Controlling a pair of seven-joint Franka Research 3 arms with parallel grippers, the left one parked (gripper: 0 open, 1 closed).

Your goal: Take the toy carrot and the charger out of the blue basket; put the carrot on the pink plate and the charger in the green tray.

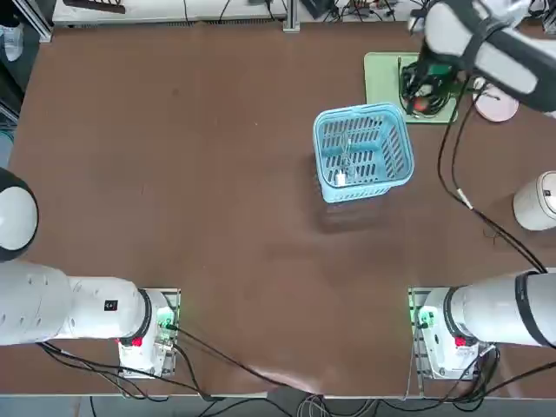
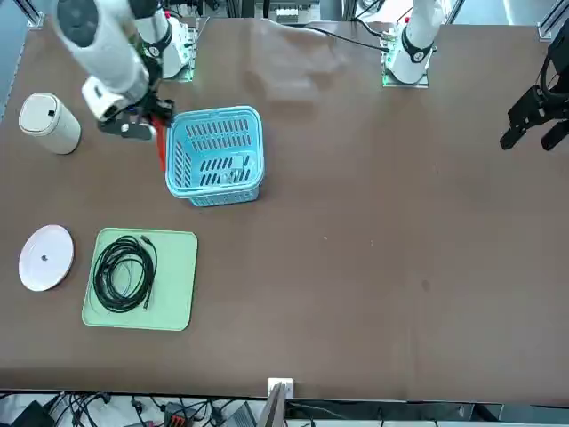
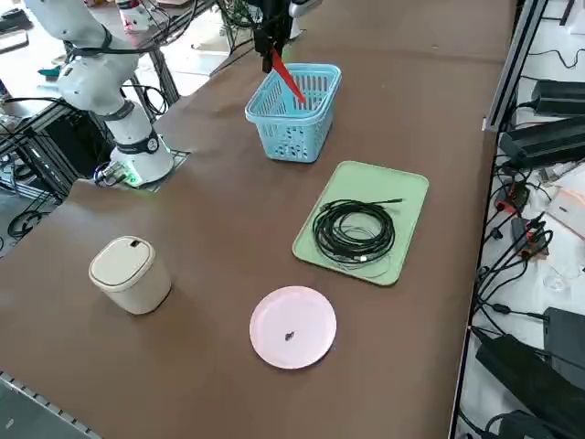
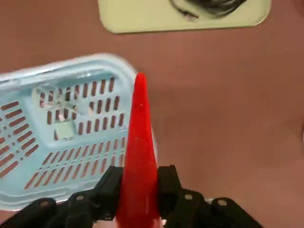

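Toy carrot (image 4: 138, 156): off the table, in the right gripper (image 4: 140, 197). Fingers clenched on the carrot's thick end, one on each side; bare red tip sticks out past them. In the right side view it hangs tilted, tip lower than the held end. Gripper is up in the air on the robot's right side of the blue basket (image 2: 218, 200), carrot beside the rim rather than down inside.

Charger (image 1: 340, 178): inside the basket, white block lying on the slotted bottom, toward the robot's left and near side. Thin cable (image 4: 50, 99) loosely looped next to the block, also in the basket. Nothing gripping it.

Basket: upright on the brown table (image 3: 210, 229), nearer the arm bases than the green tray (image 3: 407, 187), and a bit left of it. The two are apart.

Tray: flat on the table, carries a coiled black cable (image 3: 338, 242), no charger on it.

Pink plate (image 3: 292, 315): to the robot's right of the tray, just beside it, not touching. Small dark mark (image 3: 290, 336) near its middle; can't tell what that is. No carrot on it.

White lidded container (image 3: 132, 279): upright, right of the basket, nearer the arm bases than the plate.
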